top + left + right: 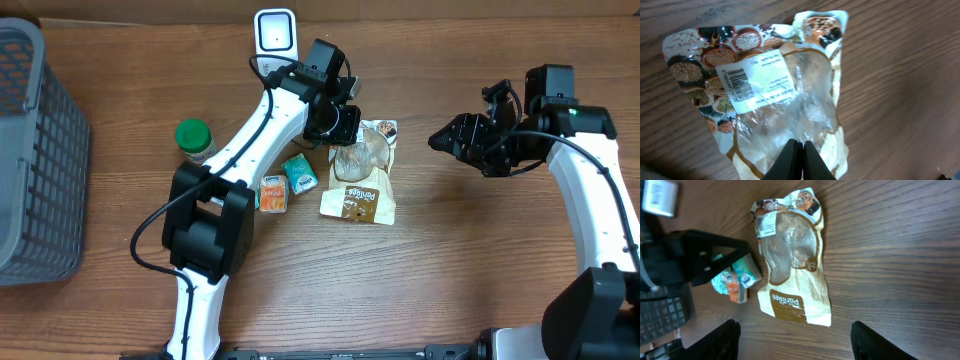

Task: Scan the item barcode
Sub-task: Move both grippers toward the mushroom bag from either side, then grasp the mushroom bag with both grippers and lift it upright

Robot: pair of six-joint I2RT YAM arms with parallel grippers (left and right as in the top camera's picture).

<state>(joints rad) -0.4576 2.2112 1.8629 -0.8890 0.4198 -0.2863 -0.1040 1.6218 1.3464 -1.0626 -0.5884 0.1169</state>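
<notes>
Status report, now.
Left hand shut, over bag. Right hand open, apart. Bag flat, barcode label up. Packets beside it.

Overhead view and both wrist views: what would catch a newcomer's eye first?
The brown-and-clear food bag lies mid-table, its white barcode label facing up. The left arm's closed fingers are over its clear window. A white scanner stands at the top of the overhead view, a grey basket at the left edge.

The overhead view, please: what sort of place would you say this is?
Probably a mock shop checkout on a wooden table: what looks like a white scanner, a grey basket, small packets and a bread bag.
</notes>
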